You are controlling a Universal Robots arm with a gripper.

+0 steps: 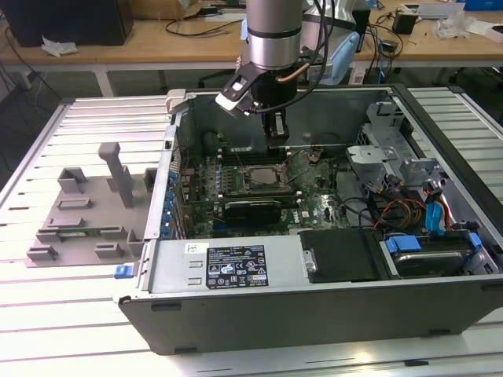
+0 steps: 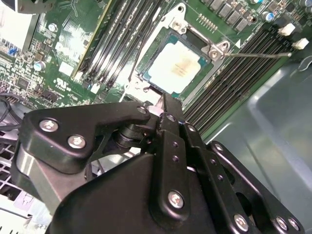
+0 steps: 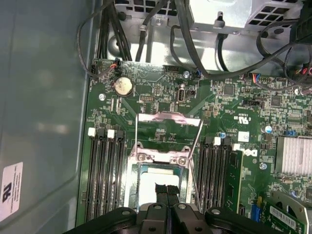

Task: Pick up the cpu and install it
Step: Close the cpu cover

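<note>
claw [image 1: 275,144] — fingers together, empty, upper centre of exterior view | cpu [image 2: 179,66] seated in socket frame [image 2: 217,48] — beneath claw

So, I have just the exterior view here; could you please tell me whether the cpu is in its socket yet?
Observer: Yes, in the second wrist view the cpu sits flat in it, silvery top up.
Operator: Thank you. Is anything being held right now?
Observer: No, in the first wrist view the fingers are pressed together with nothing between them.
Operator: And is the chip clamped down?
Observer: No, the hinged metal frame stands flipped up, off the cpu.
</note>
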